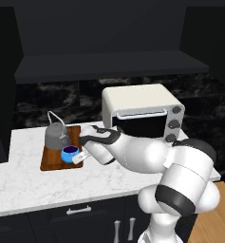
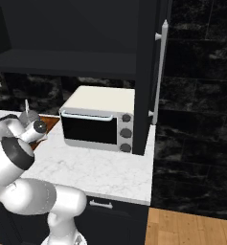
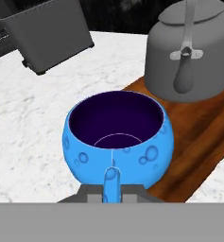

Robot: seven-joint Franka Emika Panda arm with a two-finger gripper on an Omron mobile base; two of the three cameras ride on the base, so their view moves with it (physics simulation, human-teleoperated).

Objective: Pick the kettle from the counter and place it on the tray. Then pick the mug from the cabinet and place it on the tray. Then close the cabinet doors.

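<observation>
The dark grey kettle [image 1: 56,135] stands on the brown wooden tray [image 1: 51,162], on the white counter [image 1: 28,182]. The blue mug [image 1: 70,153] is at the tray's front right part, just in front of the kettle. My gripper [image 1: 79,157] is shut on the mug's handle from the right. In the hand view the mug [image 3: 117,137] is upright with its purple inside showing, its handle between my fingertips [image 3: 91,192], over the edge of the tray [image 3: 198,142], with the kettle [image 3: 191,52] behind. Whether the mug rests on the tray I cannot tell. The cabinet [image 1: 109,66] above stands open, its shelf bare.
A white toaster oven [image 1: 142,111] stands on the counter right of the tray, close behind my arm. One open cabinet door [image 2: 146,72] with a long silver handle [image 2: 162,72] sticks out on the right. The counter ends just past the oven.
</observation>
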